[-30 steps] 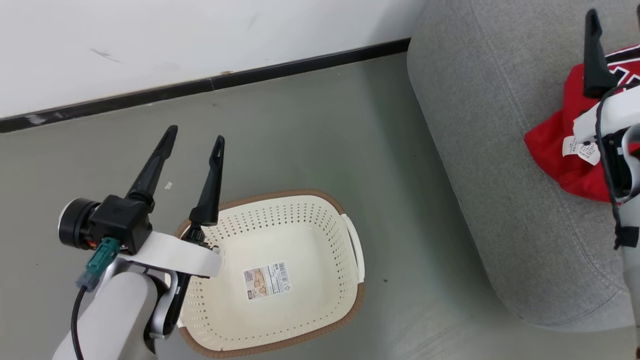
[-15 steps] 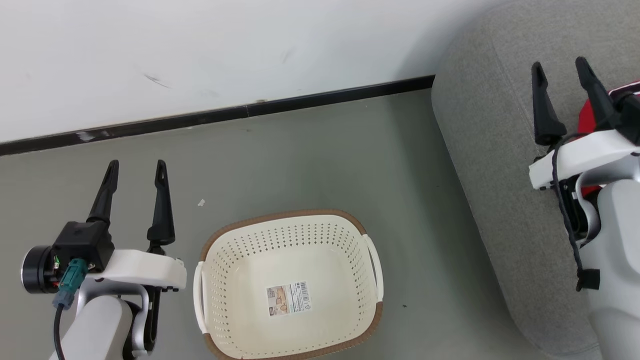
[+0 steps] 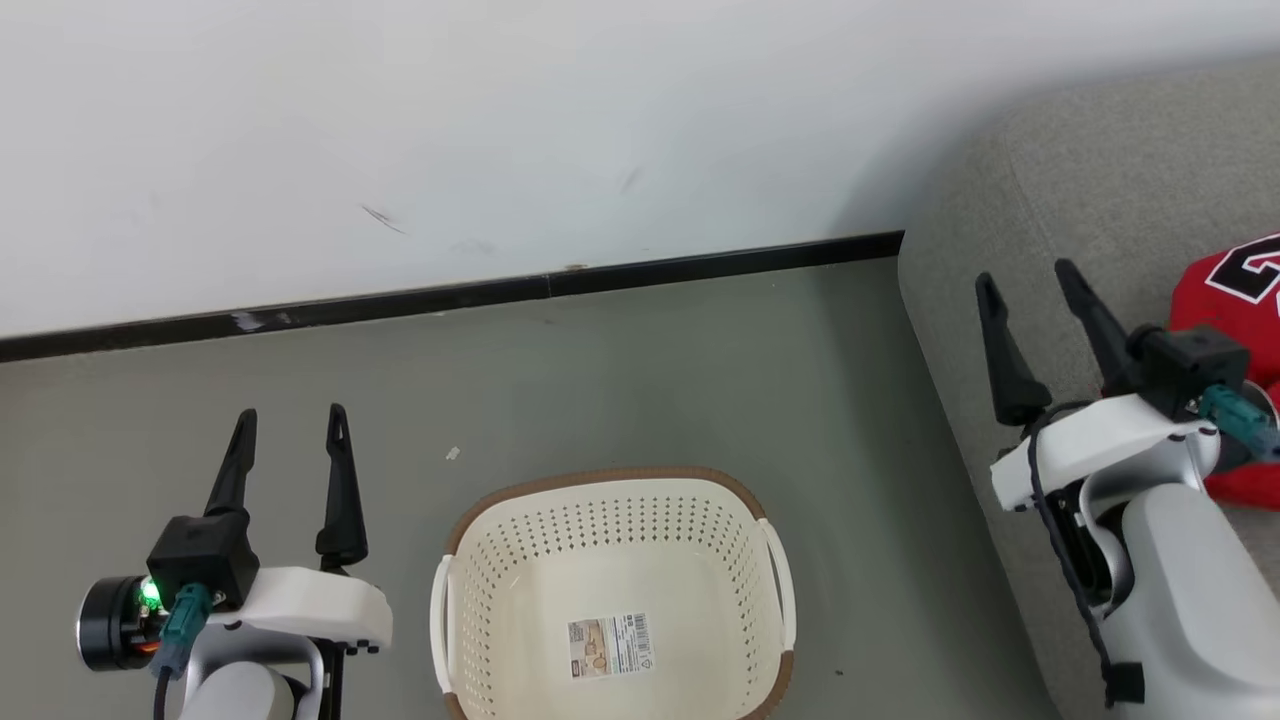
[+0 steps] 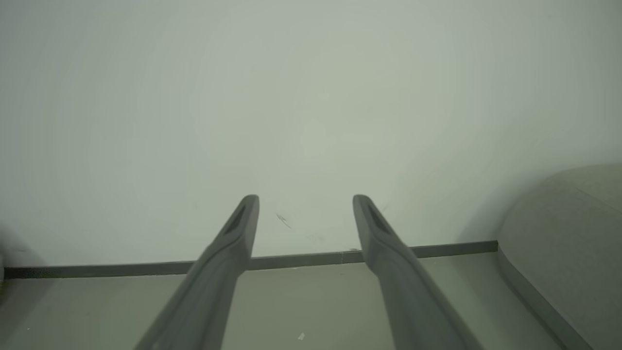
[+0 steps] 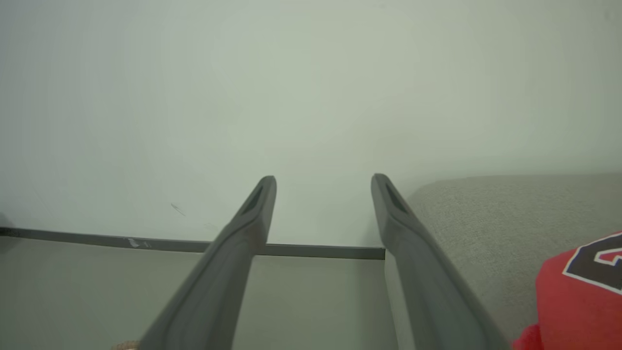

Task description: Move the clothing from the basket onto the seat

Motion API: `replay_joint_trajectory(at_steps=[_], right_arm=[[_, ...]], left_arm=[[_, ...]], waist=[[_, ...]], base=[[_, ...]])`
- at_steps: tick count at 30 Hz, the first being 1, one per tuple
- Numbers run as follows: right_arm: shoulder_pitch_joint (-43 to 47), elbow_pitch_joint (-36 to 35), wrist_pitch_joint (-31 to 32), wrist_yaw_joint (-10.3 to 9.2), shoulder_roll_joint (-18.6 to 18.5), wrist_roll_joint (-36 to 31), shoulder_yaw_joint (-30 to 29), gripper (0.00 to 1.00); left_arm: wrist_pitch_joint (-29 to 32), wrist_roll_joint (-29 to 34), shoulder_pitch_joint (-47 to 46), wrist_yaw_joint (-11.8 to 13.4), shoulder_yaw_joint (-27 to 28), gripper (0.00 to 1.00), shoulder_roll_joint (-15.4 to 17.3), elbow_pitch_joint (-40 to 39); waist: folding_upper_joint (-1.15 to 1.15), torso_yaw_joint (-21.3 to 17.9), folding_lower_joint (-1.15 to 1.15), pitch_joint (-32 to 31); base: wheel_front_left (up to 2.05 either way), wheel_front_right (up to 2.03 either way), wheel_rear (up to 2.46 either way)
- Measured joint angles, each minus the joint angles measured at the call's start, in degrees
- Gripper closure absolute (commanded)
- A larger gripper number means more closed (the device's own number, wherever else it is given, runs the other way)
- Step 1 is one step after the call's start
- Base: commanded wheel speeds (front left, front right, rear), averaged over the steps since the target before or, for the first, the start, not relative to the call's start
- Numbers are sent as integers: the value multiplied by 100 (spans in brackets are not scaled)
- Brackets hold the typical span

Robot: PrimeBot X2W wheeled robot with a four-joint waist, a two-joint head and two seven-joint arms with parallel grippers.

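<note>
**Head view.** The basket [image 3: 600, 476] stands on the floor [image 3: 650, 380] between the arms. Its perforated bowl holds nothing but a printed label [image 3: 610, 645] stuck to the bottom. The clothing [image 3: 1225, 290], red with part of a black, white-edged numeral showing, lies on the seat [image 3: 1090, 170] at the far right, partly behind the right arm [image 3: 1170, 570].

**Left gripper** [image 3: 292, 413]: 2 fingers spread wide, nothing between them, raised beside the basket.

**Right gripper** [image 3: 1025, 273]: likewise spread wide and empty, above the seat's rounded edge, just beside the garment.

**Judgement:** the transfer looks complete, and the step in hand is a clean finish. To do it well:
- Draw the right arm off without its wrist catching the fabric and dragging it toward the seat's edge.
- Keep both grippers spread.
- Check the basket's bowl once from above.

Whether a 2nd garment lies beyond the frame cannot be told.
</note>
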Motion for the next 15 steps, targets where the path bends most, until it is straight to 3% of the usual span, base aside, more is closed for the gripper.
replay_joint_trajectory(at_steps=[15], right_arm=[[1250,-330,0,0,149,149,-27,0]], left_arm=[[-14,94,447,13,-100,0,-120,229]], waist=[[0,245,0,-569]], base=[[0,0,0]])
